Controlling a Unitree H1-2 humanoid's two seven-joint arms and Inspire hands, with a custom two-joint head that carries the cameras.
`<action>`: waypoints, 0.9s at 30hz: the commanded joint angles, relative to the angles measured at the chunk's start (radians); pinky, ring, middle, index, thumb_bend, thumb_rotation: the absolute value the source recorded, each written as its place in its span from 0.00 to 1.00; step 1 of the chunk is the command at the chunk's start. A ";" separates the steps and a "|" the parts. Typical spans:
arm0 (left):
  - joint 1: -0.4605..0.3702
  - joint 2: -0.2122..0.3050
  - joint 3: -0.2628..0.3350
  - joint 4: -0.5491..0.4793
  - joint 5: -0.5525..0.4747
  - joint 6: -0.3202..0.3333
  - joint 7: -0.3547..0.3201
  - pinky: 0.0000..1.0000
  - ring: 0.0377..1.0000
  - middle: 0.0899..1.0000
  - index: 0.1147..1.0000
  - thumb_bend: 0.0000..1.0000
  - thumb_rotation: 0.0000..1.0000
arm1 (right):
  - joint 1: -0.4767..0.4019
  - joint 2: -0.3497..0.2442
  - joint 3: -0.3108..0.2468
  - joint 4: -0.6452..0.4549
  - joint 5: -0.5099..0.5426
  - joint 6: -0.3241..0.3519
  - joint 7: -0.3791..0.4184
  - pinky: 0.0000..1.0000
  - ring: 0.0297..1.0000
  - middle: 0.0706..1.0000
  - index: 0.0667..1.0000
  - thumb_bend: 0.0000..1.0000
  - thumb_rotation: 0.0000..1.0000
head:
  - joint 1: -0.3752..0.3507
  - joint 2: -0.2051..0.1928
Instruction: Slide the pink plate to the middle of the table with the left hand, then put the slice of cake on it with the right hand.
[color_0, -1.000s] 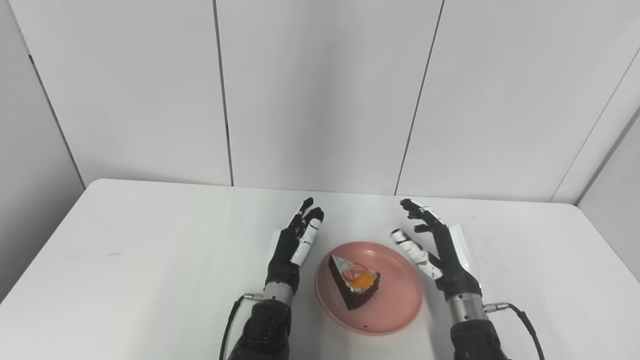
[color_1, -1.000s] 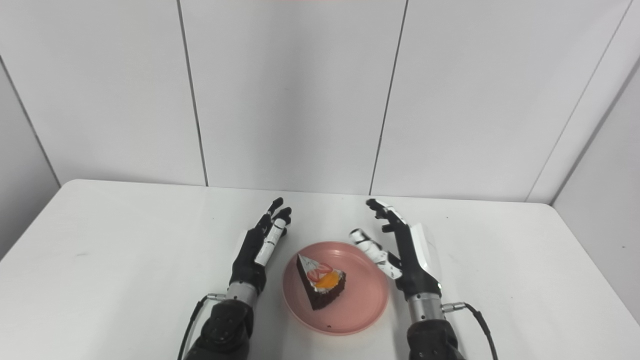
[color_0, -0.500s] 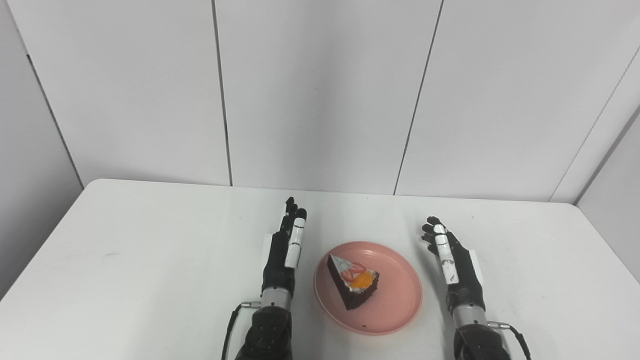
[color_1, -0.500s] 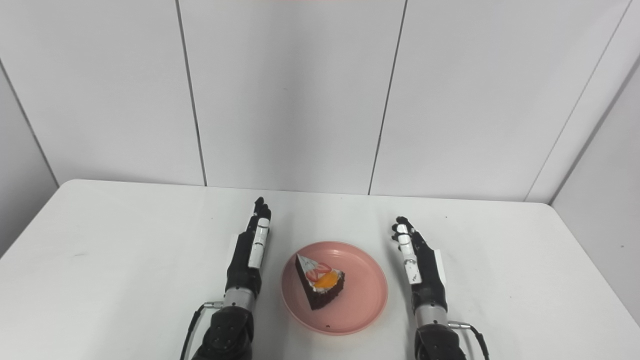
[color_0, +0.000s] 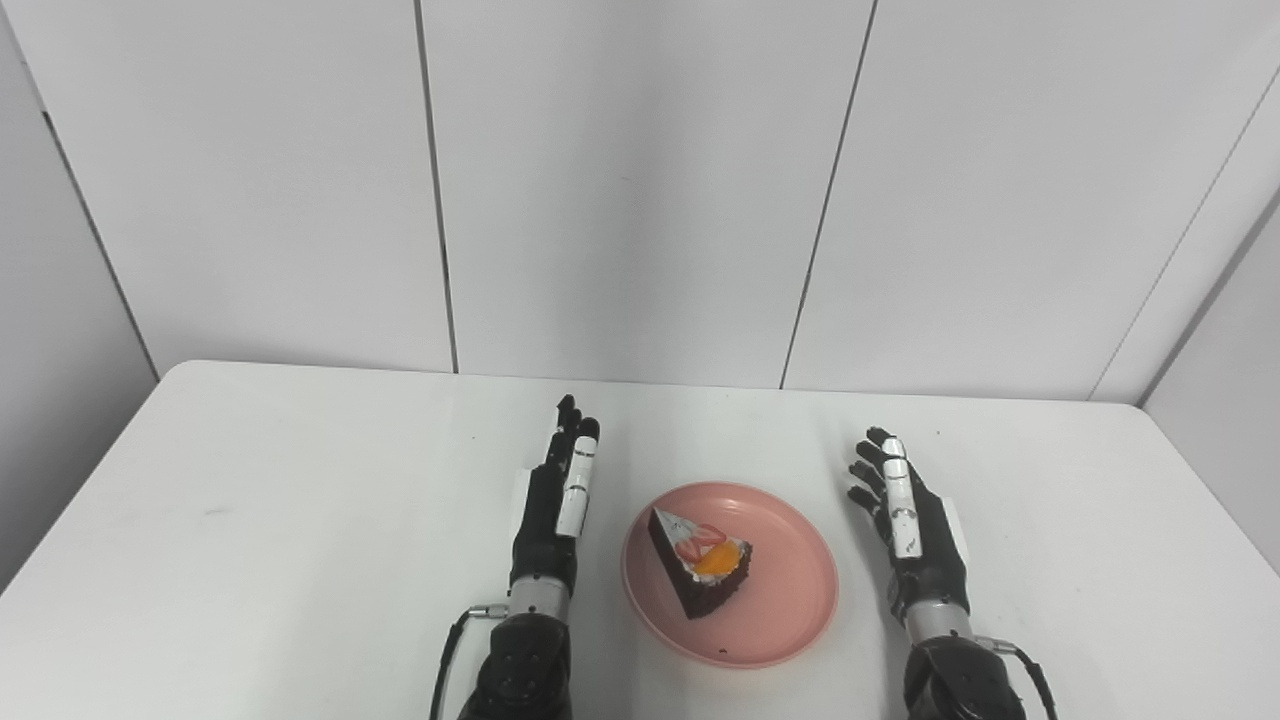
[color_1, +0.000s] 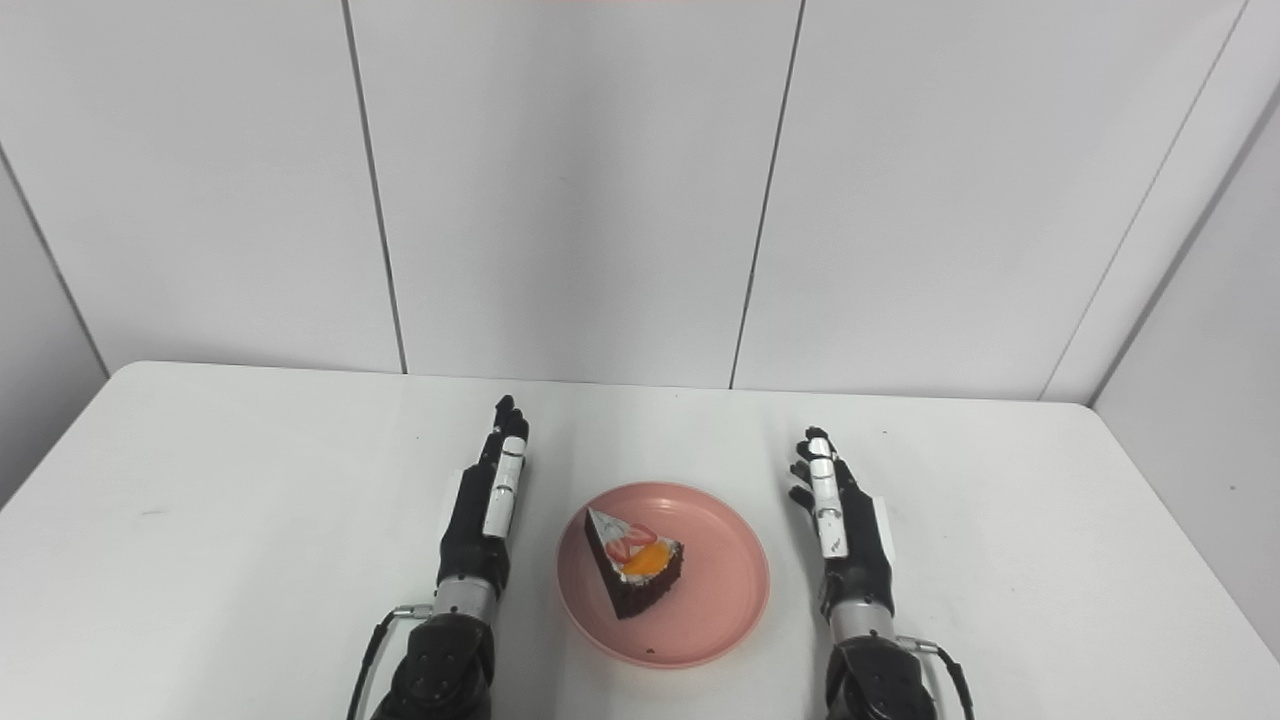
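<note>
— Two hands on the table (color_0: 300, 520), yes? What are they doing?

— Both are empty. The left hand (color_0: 552, 505) stands on edge just left of the pink plate (color_0: 790, 600), its fingers (color_0: 568, 450) straight and close together, pointing at the wall (color_0: 640, 180). The right hand (color_0: 912, 525) is on the plate's right side, a little apart from the rim, fingers stretched out and slightly spread.

— And the cake?

— The slice of cake (color_0: 700, 563) sits on the plate, a bit left of its centre, dark sponge with cream, strawberry and orange on top, its point toward the far left.

— Where is the plate?

— Near the front edge, about midway across, between both hands, touching neither.
</note>
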 joint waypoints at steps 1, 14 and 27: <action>0.028 0.005 0.005 0.011 -0.008 0.049 -0.002 1.00 1.00 1.00 1.00 0.57 0.97 | -0.019 0.013 0.010 0.006 0.007 -0.014 0.023 0.86 0.89 0.89 0.88 0.83 1.00 | 0.001 0.001; 0.025 0.011 0.000 0.018 -0.007 0.045 -0.015 1.00 1.00 0.99 1.00 0.58 0.98 | -0.016 0.011 0.011 0.029 0.039 -0.080 0.057 0.88 0.89 0.88 0.88 0.83 1.00 | -0.002 0.001; 0.025 0.007 0.004 0.025 -0.013 0.045 -0.019 1.00 1.00 0.98 1.00 0.59 0.97 | -0.015 0.020 -0.006 0.074 0.085 -0.171 0.072 0.91 0.90 0.87 0.86 0.95 1.00 | -0.004 0.003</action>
